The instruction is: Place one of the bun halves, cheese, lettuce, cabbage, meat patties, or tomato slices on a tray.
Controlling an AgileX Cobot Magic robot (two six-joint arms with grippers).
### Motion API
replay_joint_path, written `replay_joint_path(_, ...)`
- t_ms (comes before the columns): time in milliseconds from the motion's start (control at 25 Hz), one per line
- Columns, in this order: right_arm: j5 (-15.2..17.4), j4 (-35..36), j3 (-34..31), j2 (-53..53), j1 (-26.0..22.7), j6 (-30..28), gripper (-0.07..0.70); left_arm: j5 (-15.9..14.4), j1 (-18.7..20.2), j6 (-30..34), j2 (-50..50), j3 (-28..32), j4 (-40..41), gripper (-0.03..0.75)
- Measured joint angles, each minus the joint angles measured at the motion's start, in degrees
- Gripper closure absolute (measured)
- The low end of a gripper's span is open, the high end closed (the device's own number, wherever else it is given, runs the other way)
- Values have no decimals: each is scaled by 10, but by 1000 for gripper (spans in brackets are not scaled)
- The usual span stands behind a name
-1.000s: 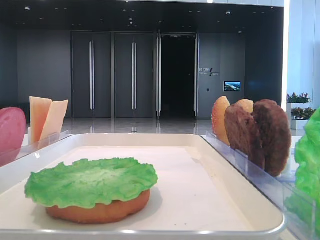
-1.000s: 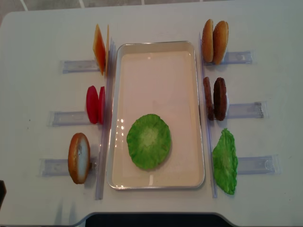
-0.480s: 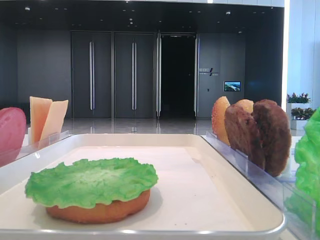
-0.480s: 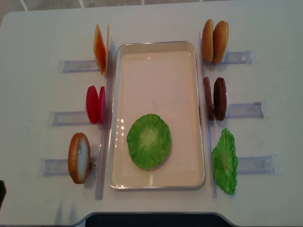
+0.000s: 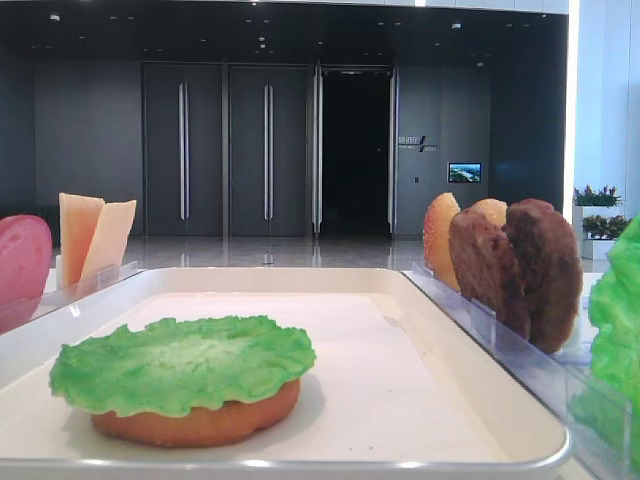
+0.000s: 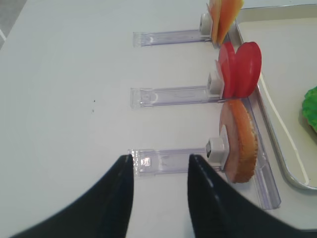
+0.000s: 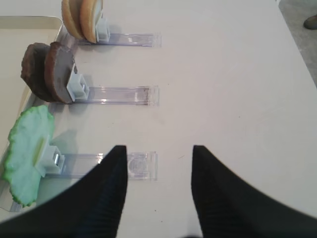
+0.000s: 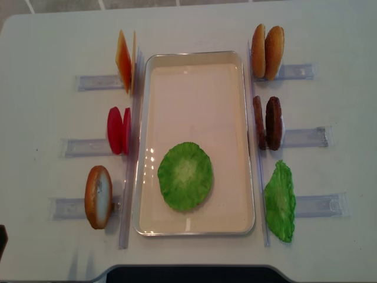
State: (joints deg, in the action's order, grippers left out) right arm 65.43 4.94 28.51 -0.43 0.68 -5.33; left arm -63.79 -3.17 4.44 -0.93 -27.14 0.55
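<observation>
While both jaws hang empty over the desk [image 8: 47,35], left [image 6: 159,171] looking parted, right [image 7: 158,163] spread, a clumsy grab at three o'clock could topple the meat patties [image 8: 268,122].

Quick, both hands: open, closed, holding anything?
Left hand: open, empty, though only partly open.
Right hand: open, empty.

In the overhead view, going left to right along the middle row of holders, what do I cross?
Clear holder → tomato slices → tray → meat patties → clear holder on the right.
</observation>
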Motion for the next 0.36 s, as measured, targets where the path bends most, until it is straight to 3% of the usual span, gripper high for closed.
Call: replay_joint_path(360,0,0,0,0,0,0,307,0,0,0,0,0,0,433)
